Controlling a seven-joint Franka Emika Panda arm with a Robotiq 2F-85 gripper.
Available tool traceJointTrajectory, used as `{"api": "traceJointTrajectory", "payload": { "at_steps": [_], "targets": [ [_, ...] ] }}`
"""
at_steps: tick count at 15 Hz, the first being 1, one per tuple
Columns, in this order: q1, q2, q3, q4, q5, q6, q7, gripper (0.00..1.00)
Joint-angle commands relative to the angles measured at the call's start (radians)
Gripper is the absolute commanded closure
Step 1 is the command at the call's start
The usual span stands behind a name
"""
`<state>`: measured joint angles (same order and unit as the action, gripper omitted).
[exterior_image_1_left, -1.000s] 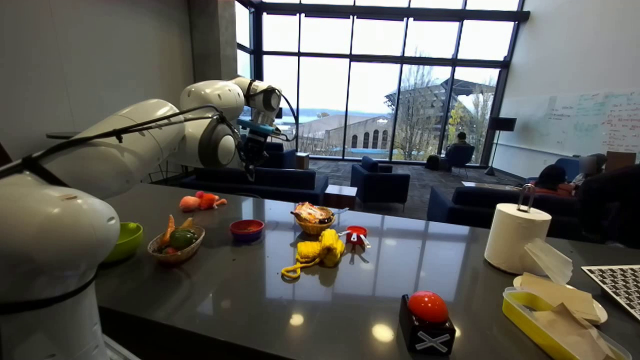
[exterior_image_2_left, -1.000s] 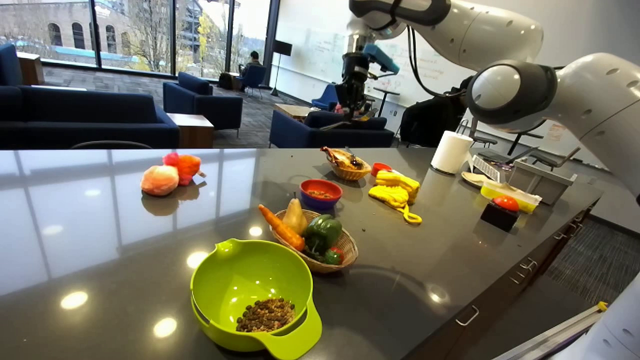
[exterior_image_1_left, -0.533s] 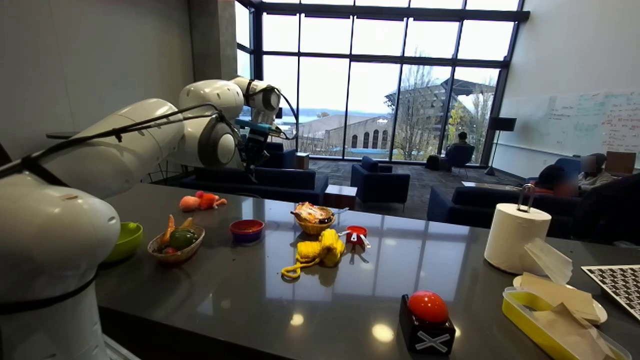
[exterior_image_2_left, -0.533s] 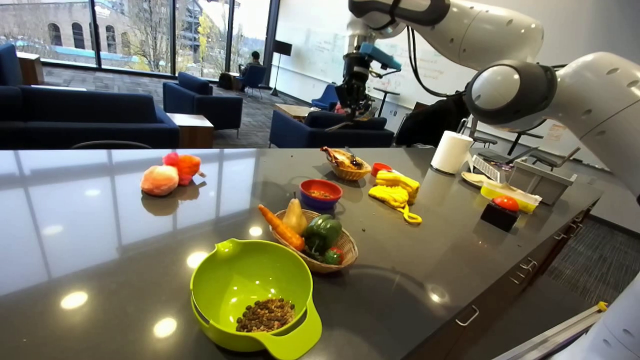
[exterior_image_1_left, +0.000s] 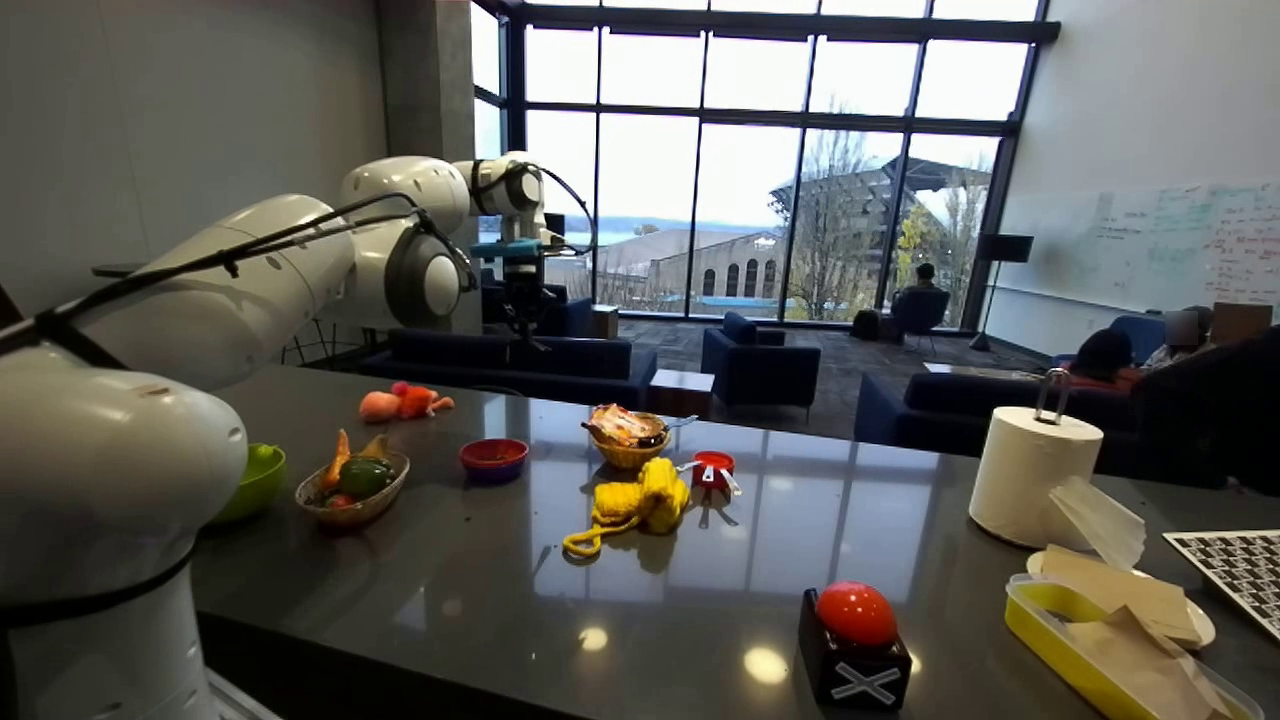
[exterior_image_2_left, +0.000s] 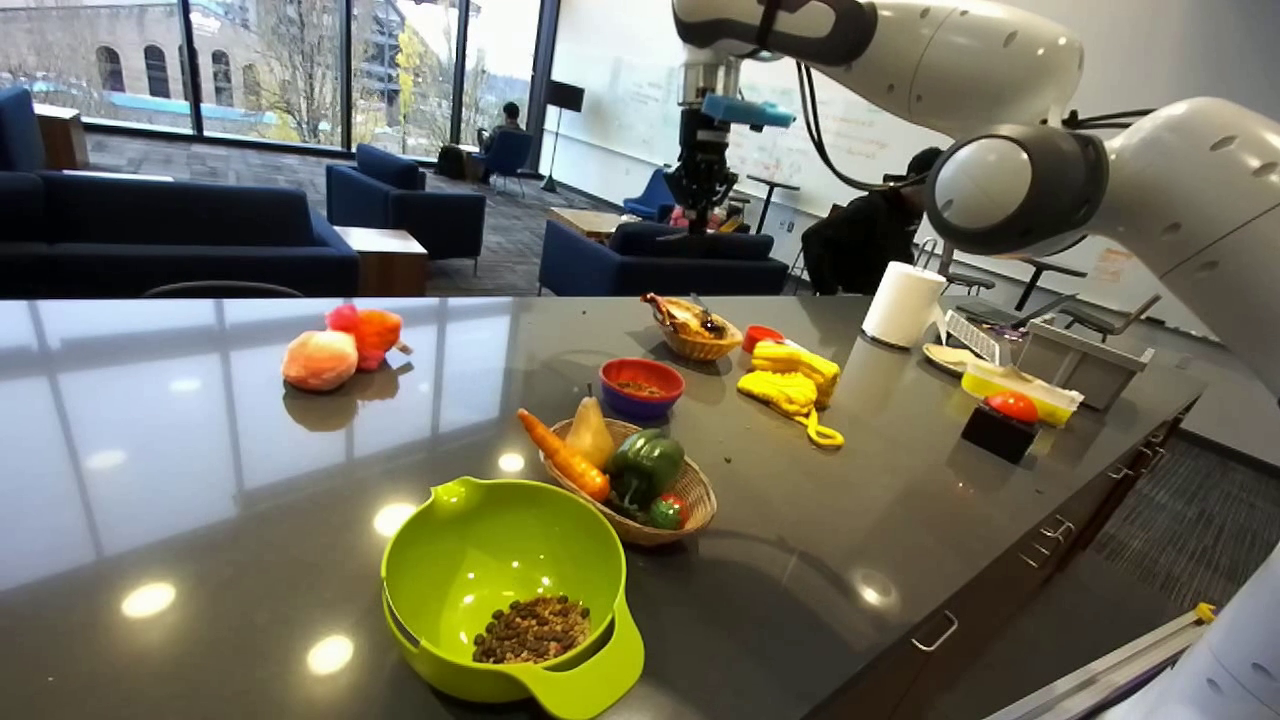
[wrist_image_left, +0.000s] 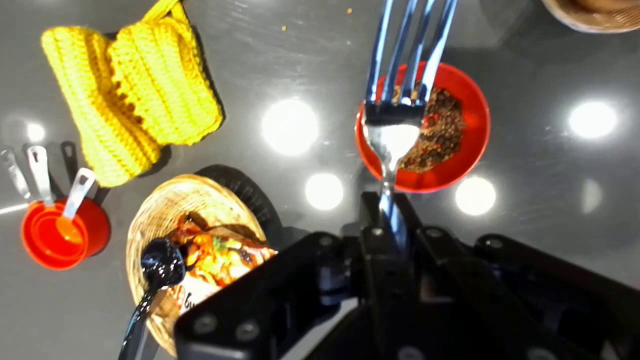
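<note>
A dark, glossy counter (exterior_image_2_left: 900, 480) is spread with bowls and baskets. Above it a white robot arm (exterior_image_2_left: 960, 60) is stretched out, with the gripper (wrist_image_left: 387, 211) pointed downward and well apart from the surface. In an exterior view, a green bowl (exterior_image_2_left: 470, 525) is partly filled with brown grains (exterior_image_2_left: 532, 632); just beside it, a wicker basket (exterior_image_2_left: 701, 495) is packed with a carrot (exterior_image_2_left: 568, 463), a green pepper (exterior_image_2_left: 645, 462) and a pear (exterior_image_2_left: 590, 432). In the wrist view, a yellow knitted piece (wrist_image_left: 162, 90) is seen near a smaller basket (wrist_image_left: 150, 215), in which a food packet (wrist_image_left: 217, 255) and a black spoon (wrist_image_left: 162, 262) are laid. A red bowl (wrist_image_left: 479, 127), its bottom covered by brown and red spices (wrist_image_left: 445, 125), is shown nested in a purple bowl (exterior_image_2_left: 640, 405) in both exterior views. Smaller again, red measuring cups (wrist_image_left: 97, 227) are placed beside the yellow knitted piece, their silver handles (wrist_image_left: 80, 192) splayed outward. Slimmest of all is a fork (wrist_image_left: 394, 132): its handle is clamped between the jaws, which are closed tight on it, and its tines are pointed away from them. It is held in the air above the counter, and its head is seen crossing the red bowl in the wrist view.
</note>
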<state>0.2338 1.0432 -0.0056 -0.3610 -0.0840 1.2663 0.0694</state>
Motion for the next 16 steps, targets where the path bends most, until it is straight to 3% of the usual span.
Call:
{"api": "traceJointTrajectory", "payload": {
  "at_steps": [1,7,16],
  "targets": [
    [0.028,-0.015,-0.044,0.0,-0.047,0.093,0.038,0.98],
    [0.046,-0.015,-0.055,-0.003,-0.046,0.215,0.13,0.98],
    [0.049,0.005,-0.042,0.0,-0.027,0.144,0.203,0.98]
  ]
}}
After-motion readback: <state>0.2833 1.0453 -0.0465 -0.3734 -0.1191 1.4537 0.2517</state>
